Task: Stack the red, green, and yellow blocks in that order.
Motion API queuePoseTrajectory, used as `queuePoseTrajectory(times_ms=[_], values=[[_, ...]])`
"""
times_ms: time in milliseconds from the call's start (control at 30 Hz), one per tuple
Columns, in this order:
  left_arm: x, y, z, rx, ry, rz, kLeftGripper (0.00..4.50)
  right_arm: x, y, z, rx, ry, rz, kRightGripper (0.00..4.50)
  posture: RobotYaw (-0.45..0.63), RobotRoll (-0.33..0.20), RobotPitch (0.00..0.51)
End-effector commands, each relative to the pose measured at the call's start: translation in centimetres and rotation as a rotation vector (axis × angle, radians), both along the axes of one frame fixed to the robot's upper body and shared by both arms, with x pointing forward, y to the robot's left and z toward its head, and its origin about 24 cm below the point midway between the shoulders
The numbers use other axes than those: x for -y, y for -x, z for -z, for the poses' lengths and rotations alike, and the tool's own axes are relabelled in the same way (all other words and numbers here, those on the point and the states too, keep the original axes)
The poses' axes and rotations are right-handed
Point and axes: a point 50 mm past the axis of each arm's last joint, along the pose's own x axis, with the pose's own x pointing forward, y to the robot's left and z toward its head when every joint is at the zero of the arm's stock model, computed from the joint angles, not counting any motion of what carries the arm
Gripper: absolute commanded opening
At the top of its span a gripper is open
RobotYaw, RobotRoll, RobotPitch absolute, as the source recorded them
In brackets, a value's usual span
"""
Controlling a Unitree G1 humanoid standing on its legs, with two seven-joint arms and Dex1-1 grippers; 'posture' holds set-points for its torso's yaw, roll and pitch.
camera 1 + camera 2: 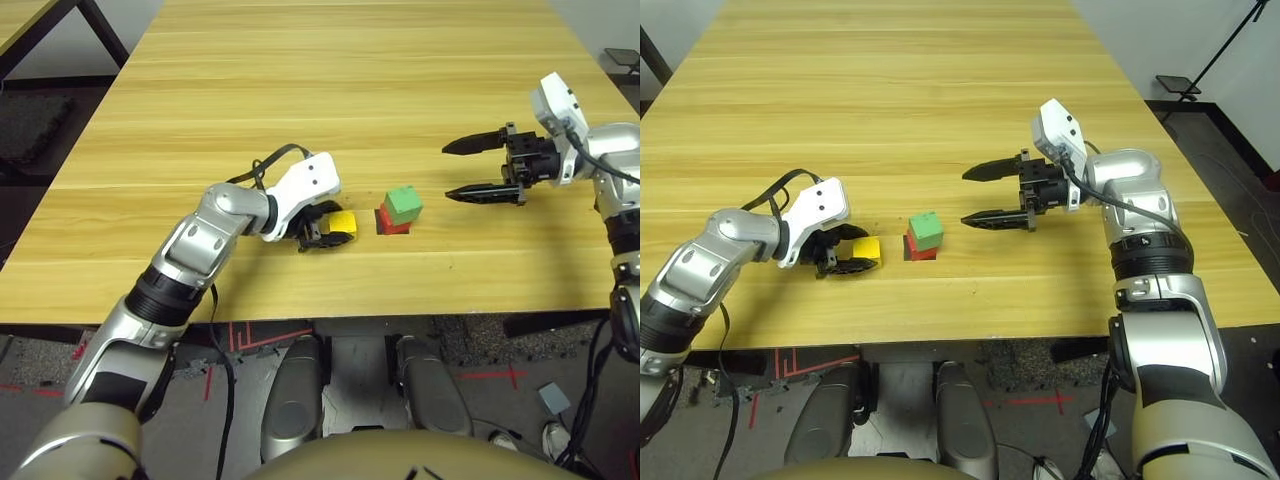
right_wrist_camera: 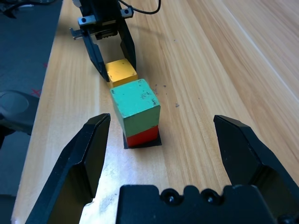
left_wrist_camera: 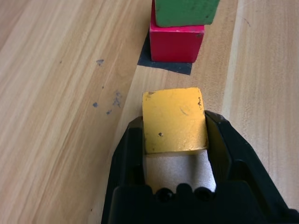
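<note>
Stack: green block [image 1: 403, 203] sits on red block [image 1: 390, 221] over the black patch [image 3: 161, 64] — two done.
Left hand [image 3: 175, 140]: clenched on yellow block [image 3: 174, 120], resting on the table [image 1: 300, 100] beside the stack — lift and top it.
Right hand [image 2: 161, 144]: spread wide, nothing held.

A lab: wooden worktable [image 1: 300, 60]; red tape marks [image 1: 255, 335] on grey floor.
</note>
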Motion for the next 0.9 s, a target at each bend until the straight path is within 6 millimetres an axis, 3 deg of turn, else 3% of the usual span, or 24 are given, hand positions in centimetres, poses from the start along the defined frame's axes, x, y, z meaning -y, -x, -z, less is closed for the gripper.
queuePoseTrajectory(times_ms=[33, 233, 333, 900], values=[[0.1, 0.1, -2.3, 0.027, 0.026, 0.003, 1.90, 0.5, 0.2, -0.5, 0.001, 0.001, -0.004, 4.50, 0.18, 0.006, 0.152], [1.0, -0.2, -7.3, 0.103, 0.055, 0.019, 1.90, 1.0, -0.1, -0.8, 0.012, 0.002, 0.019, 4.50, 0.19, 0.024, 0.146], [1.7, -0.2, -8.7, 0.116, 0.062, 0.031, 1.90, 0.9, -0.1, -0.7, 0.012, -0.001, 0.018, 4.50, 0.19, 0.033, 0.142], [6.4, -0.8, -9.3, 0.098, 0.108, 0.079, 1.90, 1.1, 0.6, 0.4, -0.007, -0.017, 0.018, 4.50, 0.15, 0.058, 0.140]])
